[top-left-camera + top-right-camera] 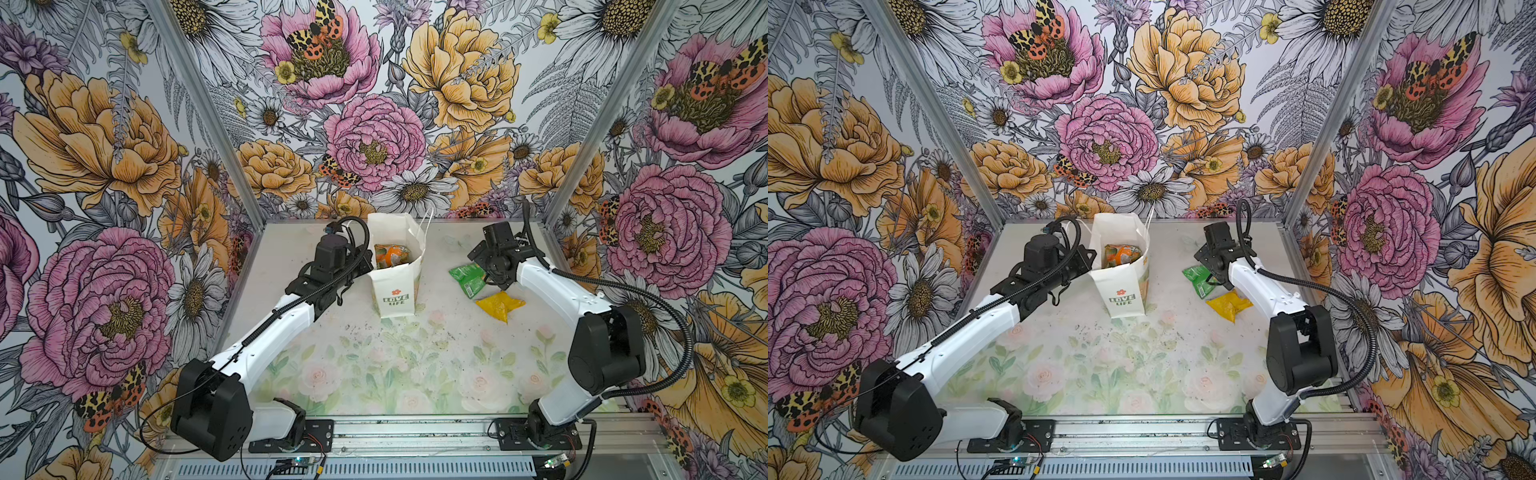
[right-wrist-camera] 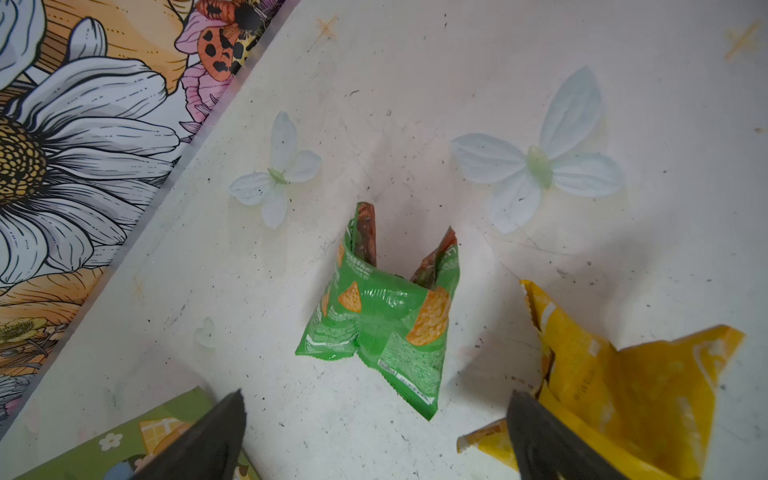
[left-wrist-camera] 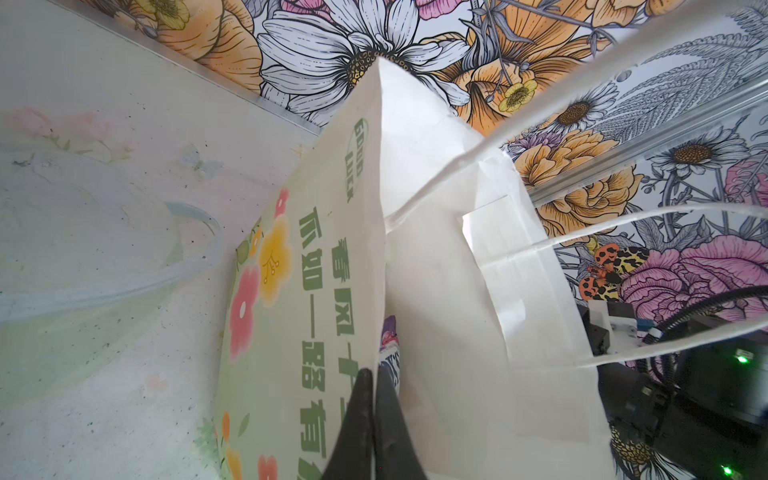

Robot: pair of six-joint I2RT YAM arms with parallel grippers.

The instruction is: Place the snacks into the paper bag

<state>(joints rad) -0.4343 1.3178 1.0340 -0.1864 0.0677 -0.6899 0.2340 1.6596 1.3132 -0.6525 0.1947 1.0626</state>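
Right wrist view: R gripper [image 2: 376,397] hangs wide open over the green snack [image 2: 386,316] on the worktop [image 2: 395,104], yellow snack [image 2: 623,382] beside it, while L gripper [image 3: 373,399] pinches the bag [image 3: 316,291] rim, orange snack [image 1: 390,254] inside, so next job, I think: go down & squeeze green.

Matt paper bag [image 1: 397,291]; green packet [image 2: 374,328] glossy crinkled plastic.

Bold floral wallpaper [image 1: 374,104] fills the top and both sides, silver posts [image 1: 203,108] frame the corners, a pale rose-printed tabletop [image 1: 415,353] lower centre, metal rail [image 1: 415,436] along the bottom
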